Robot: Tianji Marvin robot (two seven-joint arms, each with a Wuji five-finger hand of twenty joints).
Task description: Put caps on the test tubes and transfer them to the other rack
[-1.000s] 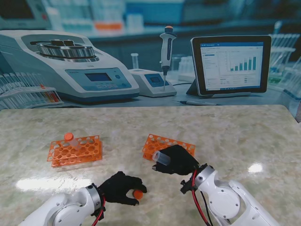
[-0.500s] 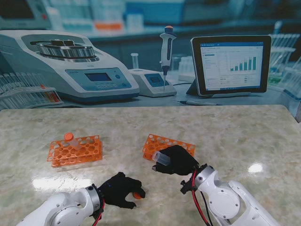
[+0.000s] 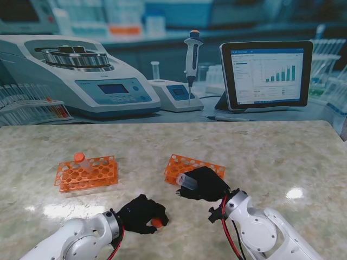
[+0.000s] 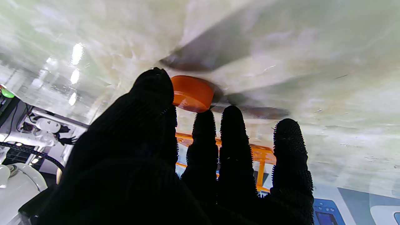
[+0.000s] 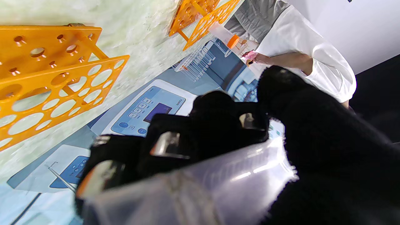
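Stand view: the left arm is seen rising from the near left corner, forearm laid low over the marble table (image 3: 260, 146), with the left hand (image 3: 142, 214) curled palm-down close to the surface. An orange cap (image 3: 156, 222) is at its fingertips, not yet gripped; in the left wrist view the cap (image 4: 191, 93) is seen on the table just beyond the thumb (image 4: 154, 86) and the tips of the other fingers, which are still closing.

The right arm is raised from the near right corner, wrist bent toward the left, and the right hand (image 3: 205, 183) is wrapped fully around an uncapped test tube (image 3: 186, 181). The tube's long axis is laid nearly level, its open mouth pointed toward the left hand. In the right wrist view the clear tube body (image 5: 200, 187) is seen enclosed by the black fingers.

The right hand is held just nearer than the right orange rack (image 3: 190, 165). A capped tube (image 3: 82, 161) is stood tilted in the left orange rack (image 3: 89, 173).
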